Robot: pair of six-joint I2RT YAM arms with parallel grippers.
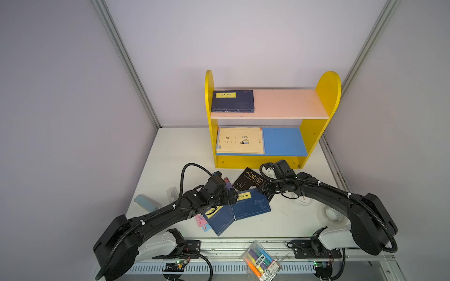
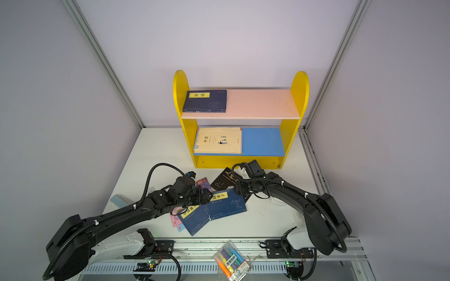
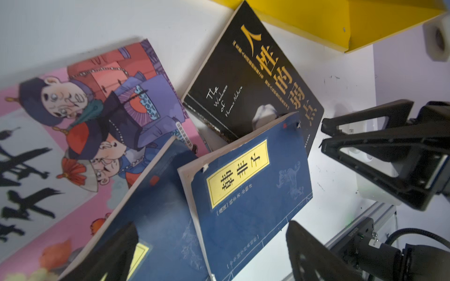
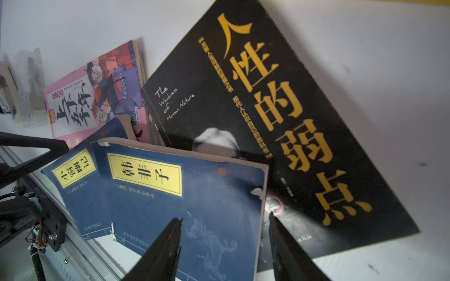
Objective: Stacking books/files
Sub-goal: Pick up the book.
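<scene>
The navy book (image 4: 185,199) I'm after lies on top of the heap in the middle of the table (image 1: 170,158), just near of the shelf (image 1: 326,97). Its left part overlaps a second navy book (image 4: 73,194) and its right end rests on the black book (image 4: 267,109), so it sits a little tilted. The pink book (image 4: 92,97) lies to its far left. Its long axis runs left to right, with the right end swung slightly far. The yellow-label end points left, toward my left arm, and the stitched edge faces near.

My right gripper (image 4: 225,217) is parted and grasps nothing. The book's right short edge stands between the two fingers, one over the cover and the other over the black book. I can't tell from here whether either pad touches paper. My left gripper (image 3: 210,225) is spread wide and empty, hovering over the label end.

I judge this to be the reach-to-grasp step on this book. Next I need to close on that right end alone, catching the whole page block and not the black book's cover beneath. Then I lift it level and carry it far to the top shelf, where a shelved navy book (image 1: 232,101) lies flat at the left.
</scene>
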